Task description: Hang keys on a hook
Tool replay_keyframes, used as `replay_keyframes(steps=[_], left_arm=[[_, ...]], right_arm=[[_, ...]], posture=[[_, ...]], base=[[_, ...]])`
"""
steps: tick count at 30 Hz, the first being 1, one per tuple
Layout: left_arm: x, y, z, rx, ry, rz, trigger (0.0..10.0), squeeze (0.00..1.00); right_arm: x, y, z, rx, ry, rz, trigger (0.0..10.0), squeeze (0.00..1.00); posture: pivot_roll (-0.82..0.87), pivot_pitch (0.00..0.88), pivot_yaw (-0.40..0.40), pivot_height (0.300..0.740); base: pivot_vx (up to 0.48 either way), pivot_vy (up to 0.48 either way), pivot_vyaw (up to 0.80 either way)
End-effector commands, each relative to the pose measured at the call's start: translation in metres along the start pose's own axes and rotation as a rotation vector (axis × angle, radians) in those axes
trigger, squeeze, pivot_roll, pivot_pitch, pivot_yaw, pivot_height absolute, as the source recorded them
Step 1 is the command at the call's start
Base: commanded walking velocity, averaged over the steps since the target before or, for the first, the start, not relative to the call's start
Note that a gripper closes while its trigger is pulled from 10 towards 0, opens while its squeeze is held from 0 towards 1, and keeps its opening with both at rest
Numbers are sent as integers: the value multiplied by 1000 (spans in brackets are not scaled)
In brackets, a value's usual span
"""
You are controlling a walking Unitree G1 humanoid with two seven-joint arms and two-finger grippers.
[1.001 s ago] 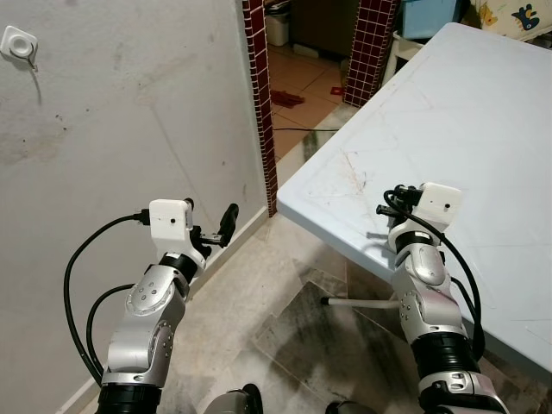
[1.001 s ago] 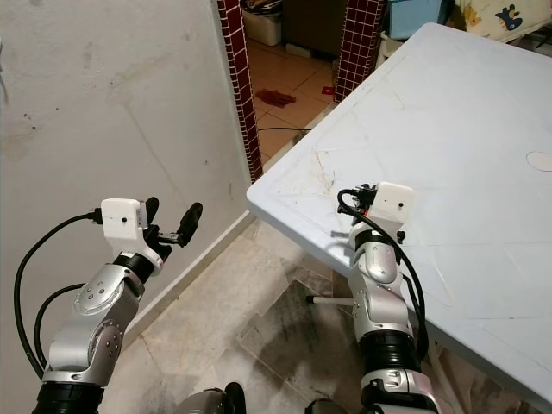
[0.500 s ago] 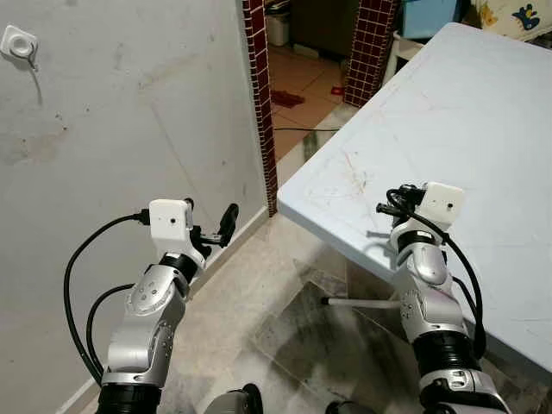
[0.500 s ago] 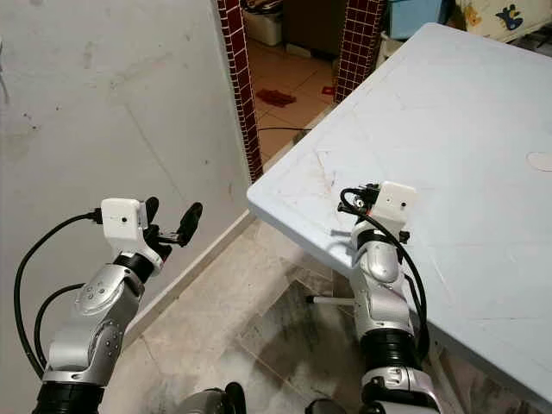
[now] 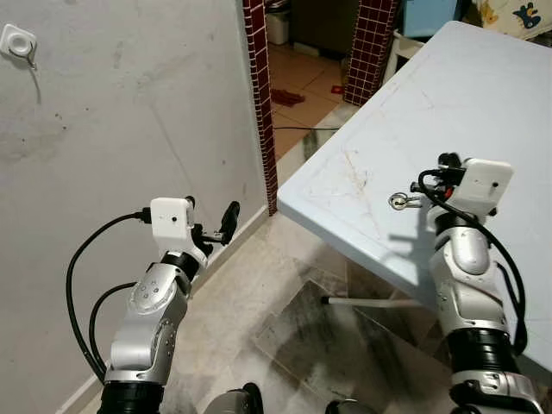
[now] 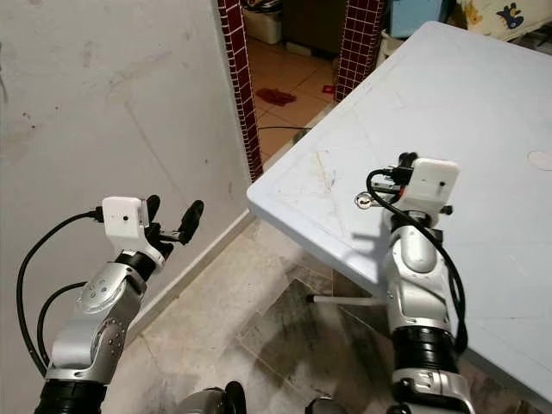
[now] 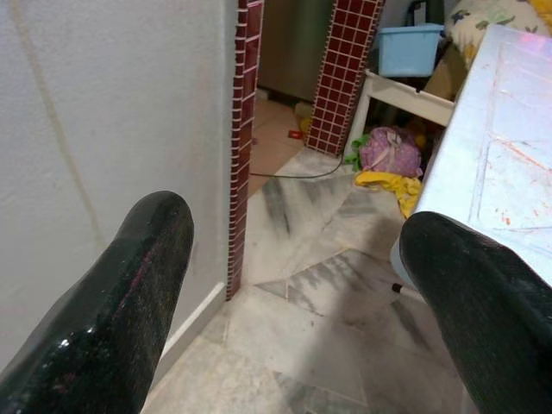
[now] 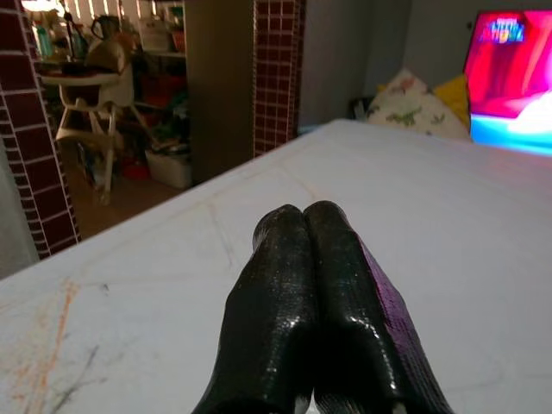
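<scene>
We're looking down at the pale blue counter [image 5: 483,112] on our right and a grey plastered wall [image 5: 129,112] on our left, and the right gripper [image 8: 315,259] is up over the counter's near corner with its two black fingers [image 8: 276,310] pressed tight together. Just to the left of that gripper, a small silver key ring [image 5: 399,201] with keys lies on the counter surface near its front edge; from the head views it looks loose there, and the wrist view shows us nothing metal between the closed fingers, so we can say that it is not held. Over on the wall, high at the far left, sits the white hook [image 5: 19,43], well apart from the ring and from both arms. Our left gripper [image 5: 216,231] hovers low beside the wall, above the marble floor [image 5: 302,328], its fingers [image 7: 129,285] spread wide with nothing between them. Between wall and counter runs a dark red tiled pillar [image 5: 257,86], and past it we see an orange tiled floor [image 5: 302,86] with a black cable lying across it. Through the left wrist camera we also make out a blue bin [image 7: 410,47] and a heap of coloured cloth [image 7: 392,159] on the floor beyond.
</scene>
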State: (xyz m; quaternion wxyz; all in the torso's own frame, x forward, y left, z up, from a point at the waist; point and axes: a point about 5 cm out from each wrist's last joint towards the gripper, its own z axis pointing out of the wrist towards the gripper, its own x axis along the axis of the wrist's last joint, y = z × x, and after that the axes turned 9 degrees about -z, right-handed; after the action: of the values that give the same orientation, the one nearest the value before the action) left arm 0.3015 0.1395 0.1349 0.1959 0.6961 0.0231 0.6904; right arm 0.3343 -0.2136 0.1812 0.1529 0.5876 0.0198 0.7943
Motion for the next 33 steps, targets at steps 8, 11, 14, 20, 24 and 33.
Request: replay_keyframes(steps=[8,11,14,20,24,33], left_arm=[[-3,-4,1,14,-6,6,10000,0],[-3,-4,1,14,-5,7,10000,0],[-4,-5,0,14,-9,12,10000,0],[-3,-7,-1,16,-10,19,10000,0],[-2,-6,-1,8,-12,21,10000,0],[-2,-8,-2,5,-19,27,10000,0]], right_arm=[[-10,-6,-18,37,-79,6,10000,694],[-10,-11,-25,51,-78,-22,10000,741],[-13,-11,-31,44,-111,-38,10000,435],[-19,-19,-55,76,-173,-16,10000,906],[-31,-29,-72,135,-257,-50,10000,1000],[-39,-36,-82,178,-320,-68,10000,1000]], posture=[[-38,146,96,740],[-38,146,98,740],[-35,148,100,740],[-37,152,107,740],[-40,157,114,740],[-32,163,122,740]], base=[[0,0,0],[0,0,0],[0,0,0],[0,0,0],[0,0,0],[0,0,0]])
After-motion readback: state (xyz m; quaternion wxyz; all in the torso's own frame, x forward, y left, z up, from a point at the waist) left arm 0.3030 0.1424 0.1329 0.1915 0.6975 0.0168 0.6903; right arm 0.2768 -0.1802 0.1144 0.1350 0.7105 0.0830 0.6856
